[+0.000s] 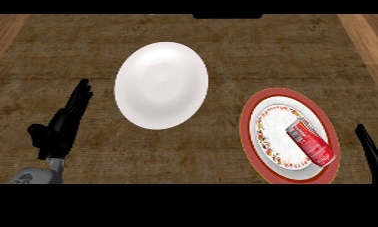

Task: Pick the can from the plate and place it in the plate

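Observation:
A red can point(311, 142) lies on its side on a red-rimmed plate point(255, 114) with a flowered white centre, at the lower right of the counter. A plain white plate point(161, 84) sits at the middle, bare. My left hand point(63, 123) rests at the lower left, fingers straight and pointing up, well clear of the white plate. Only a sliver of my right hand point(367, 147) shows at the right edge, just right of the red-rimmed plate and apart from the can.
The brown wooden counter point(244, 46) spreads all around both plates. A lighter wood strip point(363, 36) runs along the far right edge, and a dark object point(227, 16) sits at the counter's back edge.

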`<state>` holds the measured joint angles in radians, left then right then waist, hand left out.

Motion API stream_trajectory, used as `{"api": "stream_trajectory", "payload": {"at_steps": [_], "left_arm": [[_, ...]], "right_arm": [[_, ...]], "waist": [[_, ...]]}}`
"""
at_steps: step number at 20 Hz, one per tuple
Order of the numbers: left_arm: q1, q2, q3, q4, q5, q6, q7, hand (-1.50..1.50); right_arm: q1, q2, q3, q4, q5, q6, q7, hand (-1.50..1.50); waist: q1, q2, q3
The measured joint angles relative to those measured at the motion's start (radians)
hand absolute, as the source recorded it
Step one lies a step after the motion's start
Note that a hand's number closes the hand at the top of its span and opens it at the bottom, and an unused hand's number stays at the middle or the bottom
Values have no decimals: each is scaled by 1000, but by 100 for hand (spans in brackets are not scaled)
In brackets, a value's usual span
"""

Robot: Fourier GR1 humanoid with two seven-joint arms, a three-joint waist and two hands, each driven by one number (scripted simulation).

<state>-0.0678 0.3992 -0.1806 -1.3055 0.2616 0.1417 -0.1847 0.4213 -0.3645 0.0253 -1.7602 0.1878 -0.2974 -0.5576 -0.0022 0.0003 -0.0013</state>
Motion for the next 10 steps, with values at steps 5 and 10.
{"api": "stream_trajectory", "payload": {"at_steps": [5,10], "left_arm": [[6,3,18,-28,-16,-18,22,0],[10,-13,46,-12,-35,-45,11,0]], "right_arm": [[5,-22,10,-42,72,32,159,-150],[-33,-20,14,-44,161,54,291,-150]], "waist": [[1,-1,1],[1,0,1]]}}
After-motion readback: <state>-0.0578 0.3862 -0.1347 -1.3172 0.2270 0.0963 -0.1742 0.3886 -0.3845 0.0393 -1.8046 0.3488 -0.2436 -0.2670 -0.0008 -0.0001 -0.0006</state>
